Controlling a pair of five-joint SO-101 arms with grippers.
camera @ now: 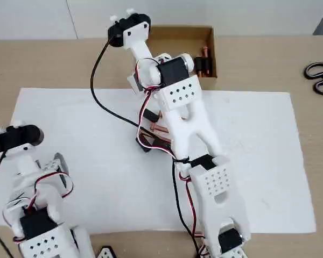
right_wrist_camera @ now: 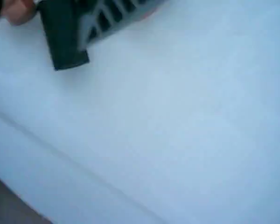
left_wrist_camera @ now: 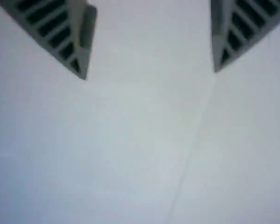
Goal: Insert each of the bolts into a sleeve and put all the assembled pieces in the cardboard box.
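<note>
The cardboard box (camera: pixel 175 37) stands at the table's far edge. An assembled piece (camera: pixel 204 62), black sleeve with a copper bolt, lies against the box's right wall. My right arm stretches from the near edge toward the box and folds back, so its gripper (camera: pixel 148 137) hangs over the white sheet (camera: pixel 97 161). In the right wrist view that gripper (right_wrist_camera: pixel 79 42) is shut on a black sleeve (right_wrist_camera: pixel 63 39), with an orange-copper bolt end (right_wrist_camera: pixel 18 9) beside it. My left gripper (left_wrist_camera: pixel 149 65) (camera: pixel 56 164) stands open over bare paper at the near left, nothing between its fingers.
A pair of black scissors (camera: pixel 320 75) lies on the wooden table at the far right. The white sheet covers most of the table, with open room in its centre left and right parts. A black cable (camera: pixel 97 91) loops across the sheet.
</note>
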